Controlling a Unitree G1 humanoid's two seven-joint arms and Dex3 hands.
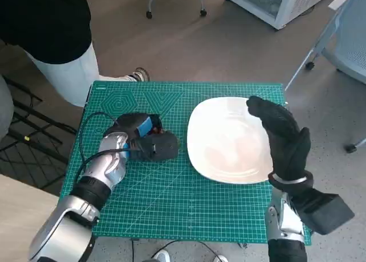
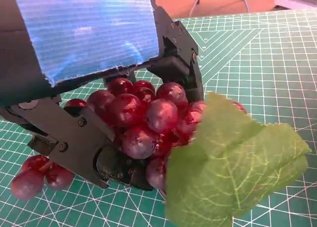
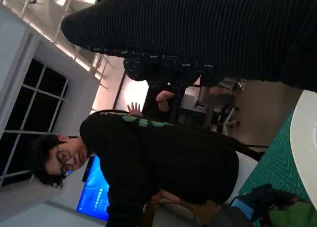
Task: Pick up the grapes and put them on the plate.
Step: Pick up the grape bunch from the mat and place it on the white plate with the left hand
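Observation:
A bunch of dark red grapes [image 2: 143, 118] with a green leaf [image 2: 233, 162] lies on the green cutting mat [image 1: 171, 199]. My left hand [image 1: 143, 137] covers it from above, so the head view hides the fruit. Up close, that hand's black fingers [image 2: 181, 63] curl around both sides of the bunch and grip it. Three grapes trail on the mat beside the hand. The white plate [image 1: 229, 139] stands bare just right of the hand. My gloved right hand [image 1: 284, 137] hovers over the plate's right rim, fingers stretched out, holding nothing.
A person in a black top and pale trousers [image 1: 63, 62] stands at the table's far left corner and also fills the right wrist view [image 3: 163, 162]. A black cable [image 1: 86, 137] loops along my left forearm. Chair legs [image 1: 311, 59] and a white cabinet [image 1: 274, 4] stand beyond the far right edge.

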